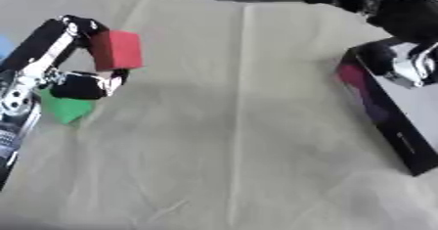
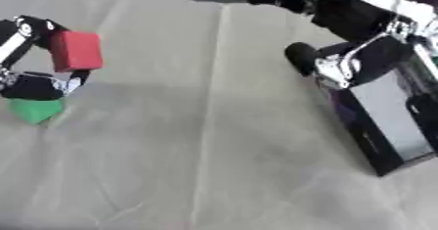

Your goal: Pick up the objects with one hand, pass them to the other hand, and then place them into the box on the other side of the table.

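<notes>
Left hand (image 1: 78, 72) pinches the red block (image 1: 116, 50) between upper fingers and thumb, lifted clear of the cloth (image 1: 231, 141) at the left side. Green block (image 1: 65, 107) sits on the cloth just below that hand, partly hidden by it. Right hand (image 2: 329, 60) is over the far end of the black box (image 2: 385, 121) on the right, well apart from the red block; its fingers are spread wide.

Risks: contact looks limited to the block's edges, so it could twist out during the carry to the handover. Right hand high above the box rim could knock the box if it comes down.

Right eye view shows the right hand's dark rounded tip at the box's far corner; left eye view crops most of that but shows more of the left forearm
</notes>
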Controlling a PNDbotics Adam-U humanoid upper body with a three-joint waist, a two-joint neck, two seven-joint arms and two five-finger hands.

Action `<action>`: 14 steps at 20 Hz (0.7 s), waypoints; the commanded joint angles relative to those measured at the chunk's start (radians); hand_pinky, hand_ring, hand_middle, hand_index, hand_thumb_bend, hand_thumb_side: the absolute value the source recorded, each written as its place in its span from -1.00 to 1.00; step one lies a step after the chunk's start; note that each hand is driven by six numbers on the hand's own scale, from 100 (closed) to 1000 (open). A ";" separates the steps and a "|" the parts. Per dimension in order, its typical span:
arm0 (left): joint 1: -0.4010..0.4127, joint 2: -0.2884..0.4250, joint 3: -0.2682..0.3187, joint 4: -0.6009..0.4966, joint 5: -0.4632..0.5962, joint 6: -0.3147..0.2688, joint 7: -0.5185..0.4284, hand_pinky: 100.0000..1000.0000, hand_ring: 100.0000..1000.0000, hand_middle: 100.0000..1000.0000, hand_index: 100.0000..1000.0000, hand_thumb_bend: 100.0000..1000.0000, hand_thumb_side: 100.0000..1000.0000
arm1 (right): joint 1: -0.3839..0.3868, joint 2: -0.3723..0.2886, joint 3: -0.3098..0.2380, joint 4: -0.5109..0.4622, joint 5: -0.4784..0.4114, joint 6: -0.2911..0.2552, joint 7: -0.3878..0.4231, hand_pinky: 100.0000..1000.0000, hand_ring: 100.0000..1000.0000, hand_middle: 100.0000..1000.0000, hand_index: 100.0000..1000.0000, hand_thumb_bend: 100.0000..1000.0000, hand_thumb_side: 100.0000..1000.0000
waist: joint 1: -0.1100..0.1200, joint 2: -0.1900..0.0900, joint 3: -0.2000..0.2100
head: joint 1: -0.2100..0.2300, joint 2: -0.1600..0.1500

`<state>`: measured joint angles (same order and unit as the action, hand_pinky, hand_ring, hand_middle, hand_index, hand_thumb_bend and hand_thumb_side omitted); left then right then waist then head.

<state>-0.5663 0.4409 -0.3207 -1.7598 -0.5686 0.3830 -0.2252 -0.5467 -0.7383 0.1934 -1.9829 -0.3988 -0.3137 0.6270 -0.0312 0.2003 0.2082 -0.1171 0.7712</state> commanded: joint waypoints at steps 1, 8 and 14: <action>-0.018 -0.034 -0.003 0.009 -0.024 0.002 0.049 0.43 -0.05 -0.21 -0.02 -1.00 -1.00 | -0.045 -0.013 0.038 -0.017 0.071 -0.035 -0.004 1.00 0.97 0.95 1.00 -1.00 -0.76 | -0.012 -0.042 -0.004 | -0.007 -0.001; -0.015 -0.085 -0.021 0.035 -0.032 0.000 0.113 0.40 -0.08 -0.26 -0.04 -1.00 -1.00 | -0.112 0.032 0.111 -0.017 0.184 -0.055 -0.002 1.00 0.96 0.94 1.00 -1.00 -0.78 | -0.009 -0.045 -0.010 | -0.018 -0.001; -0.006 -0.115 -0.036 0.043 -0.032 -0.010 0.157 0.40 -0.08 -0.26 -0.04 -1.00 -1.00 | -0.152 0.063 0.151 -0.017 0.270 -0.020 0.006 1.00 0.95 0.94 1.00 -1.00 -0.78 | -0.008 -0.046 -0.015 | -0.026 -0.001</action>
<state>-0.5618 0.3265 -0.3572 -1.7084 -0.5992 0.3760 -0.0805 -0.6813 -0.6696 0.3458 -1.9852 -0.1463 -0.3417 0.6332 -0.0325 0.1930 0.1933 -0.1384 0.7717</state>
